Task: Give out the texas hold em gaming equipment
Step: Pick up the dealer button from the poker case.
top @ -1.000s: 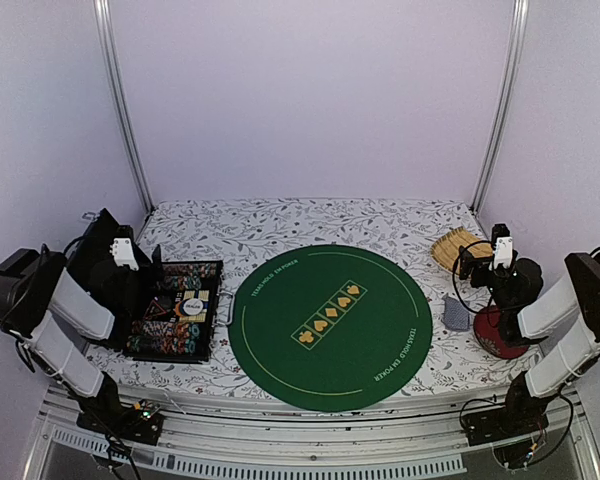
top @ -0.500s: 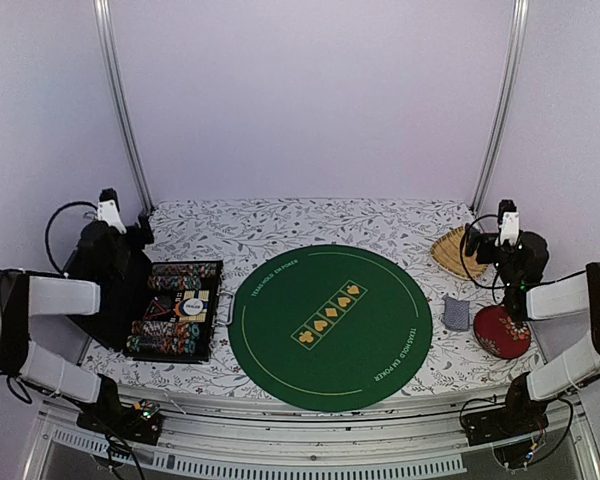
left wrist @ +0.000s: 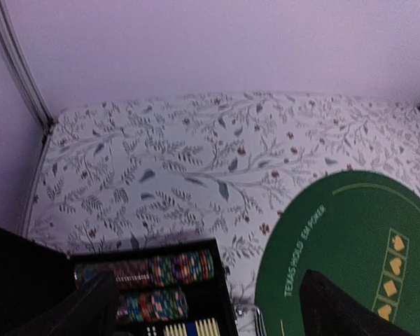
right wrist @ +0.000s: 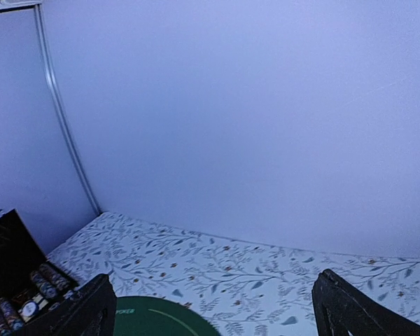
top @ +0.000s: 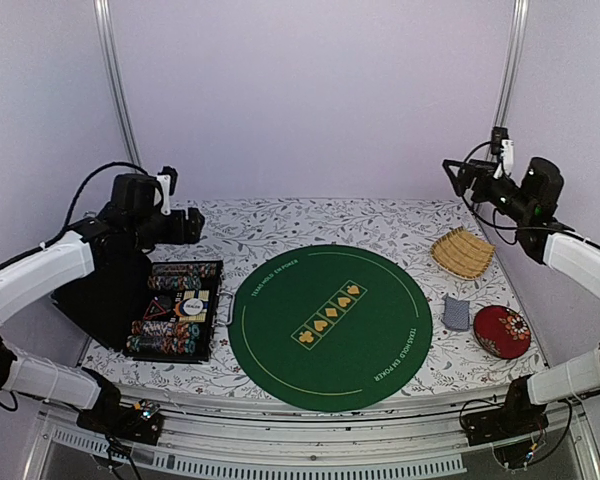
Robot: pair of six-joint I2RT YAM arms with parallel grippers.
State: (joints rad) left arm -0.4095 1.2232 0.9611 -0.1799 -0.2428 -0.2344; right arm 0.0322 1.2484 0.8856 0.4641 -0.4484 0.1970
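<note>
poker chips point(top: 175, 305) sit packed in the black case point(top: 218, 330) left of the green mat point(top: 280, 345); cards point(top: 457, 313) lie in there with them. the left gripper point(top: 188, 226) and right gripper point(top: 458, 172) hang high toward its far side, jaws apart, empty. lower carelessly and you risk clipping the case wall or scattering chips.

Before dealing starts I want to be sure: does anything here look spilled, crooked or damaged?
Nothing stands out. The chips lie in rows inside the open black case, the green mat lies flat, and the cards sit in the case with the chips.
</note>
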